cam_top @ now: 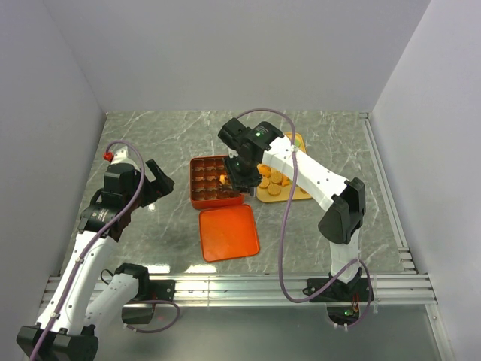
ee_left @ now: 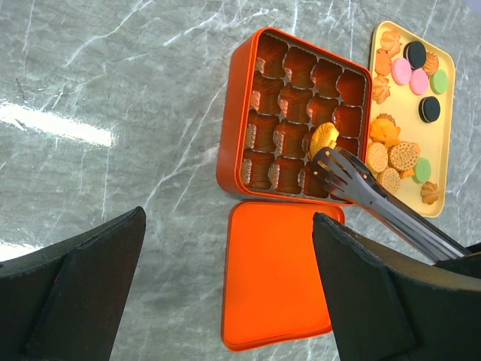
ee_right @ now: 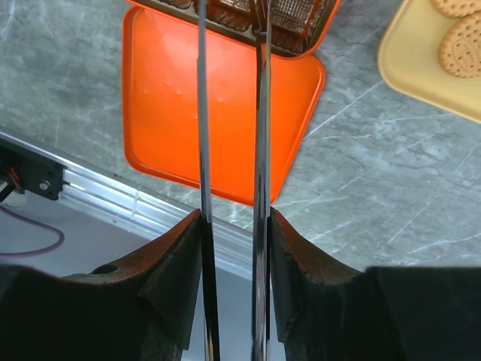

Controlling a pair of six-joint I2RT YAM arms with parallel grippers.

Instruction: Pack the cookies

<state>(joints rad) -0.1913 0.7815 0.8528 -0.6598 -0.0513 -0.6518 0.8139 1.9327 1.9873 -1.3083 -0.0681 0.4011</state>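
Black tongs [ee_left: 376, 199] are squeezed in my right gripper [ee_right: 235, 226], their two arms [ee_right: 259, 113] running between the pads. The tong tips pinch an orange-tan cookie [ee_left: 324, 138] over a cell near the right side of the orange-red gridded box [ee_left: 229, 150]. In the top view that cookie [cam_top: 224, 179] sits just under my right gripper [cam_top: 239, 174]. More cookies [ee_left: 398, 154], tan, pink, green and black, lie on the yellow tray [ee_left: 443, 143] to the right of the box. My left gripper [ee_left: 229, 286] hangs open and empty, left of the box, above the grey table.
The flat orange-red lid [cam_top: 228, 232] lies on the table just in front of the box [cam_top: 213, 180]. The yellow tray [cam_top: 298, 138] lies a little to the right of the box. White walls close in the table on three sides, and an aluminium rail [ee_right: 150, 203] runs along the near edge.
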